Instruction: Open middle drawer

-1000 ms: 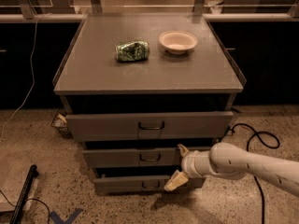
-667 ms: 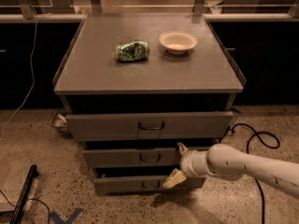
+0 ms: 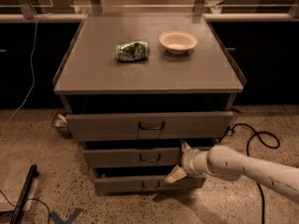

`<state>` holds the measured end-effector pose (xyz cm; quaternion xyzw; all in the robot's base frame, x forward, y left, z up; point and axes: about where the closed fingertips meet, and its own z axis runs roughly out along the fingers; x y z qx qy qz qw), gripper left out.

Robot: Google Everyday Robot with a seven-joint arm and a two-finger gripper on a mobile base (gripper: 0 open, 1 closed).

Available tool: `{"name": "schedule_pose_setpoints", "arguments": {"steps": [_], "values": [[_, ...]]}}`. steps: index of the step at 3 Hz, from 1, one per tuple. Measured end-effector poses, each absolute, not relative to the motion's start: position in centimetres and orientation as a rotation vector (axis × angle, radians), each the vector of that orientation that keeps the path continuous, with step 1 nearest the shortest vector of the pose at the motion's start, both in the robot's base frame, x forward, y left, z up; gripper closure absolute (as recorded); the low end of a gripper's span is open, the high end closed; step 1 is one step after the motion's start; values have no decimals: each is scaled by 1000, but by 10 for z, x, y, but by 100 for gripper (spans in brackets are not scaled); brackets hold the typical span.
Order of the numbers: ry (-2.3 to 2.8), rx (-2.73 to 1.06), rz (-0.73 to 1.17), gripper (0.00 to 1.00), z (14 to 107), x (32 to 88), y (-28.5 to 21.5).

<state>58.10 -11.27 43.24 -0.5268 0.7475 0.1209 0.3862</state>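
Middle drawer point(image 3: 126, 157): second front of three, slightly out.
Gripper point(image 3: 180, 161): 3 o'clock of its handle point(image 3: 150, 158), fingers spread.
Cabinet point(image 3: 93, 73) top: green can point(image 3: 132, 50), print unreadable; bowl point(image 3: 178, 41) at can's 3 o'clock.
Floor: cable point(image 3: 254, 136), 4 o'clock.

No readable text, brand or number. The green can point(image 3: 132, 50) on the surface point(image 3: 93, 73) carries a pattern (no letters can be made out). Pincer point(image 3: 180, 161) is at the middle drawer point(image 3: 131, 158) front's right end, fingers spread.
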Motion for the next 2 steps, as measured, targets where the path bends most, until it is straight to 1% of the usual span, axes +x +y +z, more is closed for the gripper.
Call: {"name": "schedule_pose_setpoints", "arguments": {"steps": [2], "values": [[1892, -1283, 293, 0, 421, 613, -123]]}}
